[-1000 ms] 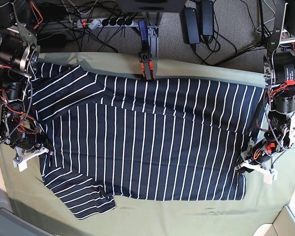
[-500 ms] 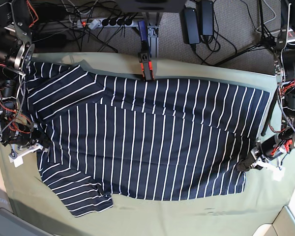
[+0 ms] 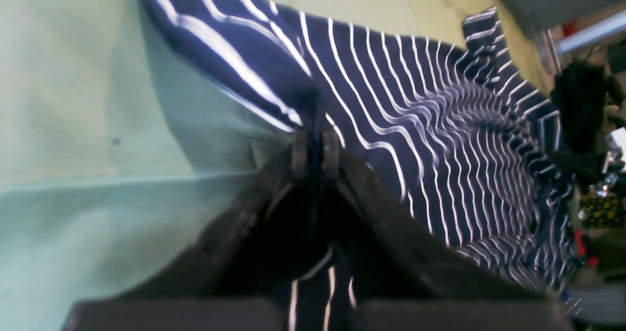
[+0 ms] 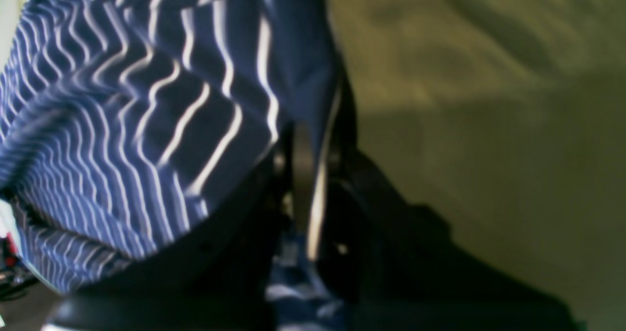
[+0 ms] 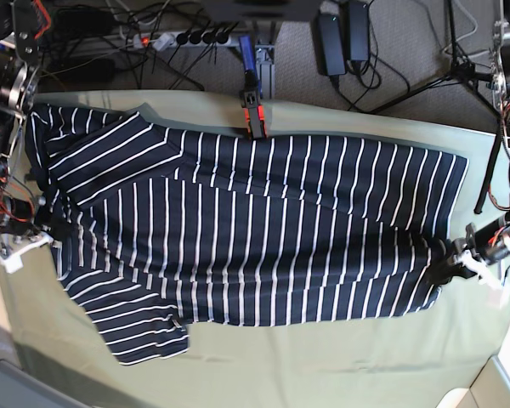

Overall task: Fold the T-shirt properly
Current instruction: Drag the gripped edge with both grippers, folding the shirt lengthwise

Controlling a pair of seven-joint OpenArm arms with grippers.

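Observation:
The navy T-shirt [image 5: 255,229] with thin white stripes lies spread across the olive-green cloth [image 5: 323,365], stretched sideways between both arms. My left gripper [image 5: 449,265] is shut on the shirt's right edge; in the left wrist view its fingertips [image 3: 315,152] pinch a fold of striped fabric [image 3: 440,125] lifted off the cloth. My right gripper [image 5: 47,228] is shut on the shirt's left edge; in the right wrist view the striped fabric [image 4: 146,101] passes between its fingers [image 4: 313,174]. A sleeve [image 5: 144,331] lies at the front left.
A black-and-orange clamp [image 5: 252,106] stands at the table's back edge, touching the shirt's top. Cables and a power strip [image 5: 187,36] lie on the floor behind. The green cloth's front strip is bare.
Both grippers have moved outward, left arm toward the right edge and right arm toward the left edge. The shirt is pulled wider, with a fold now across its front part, and its lower hem has risen.

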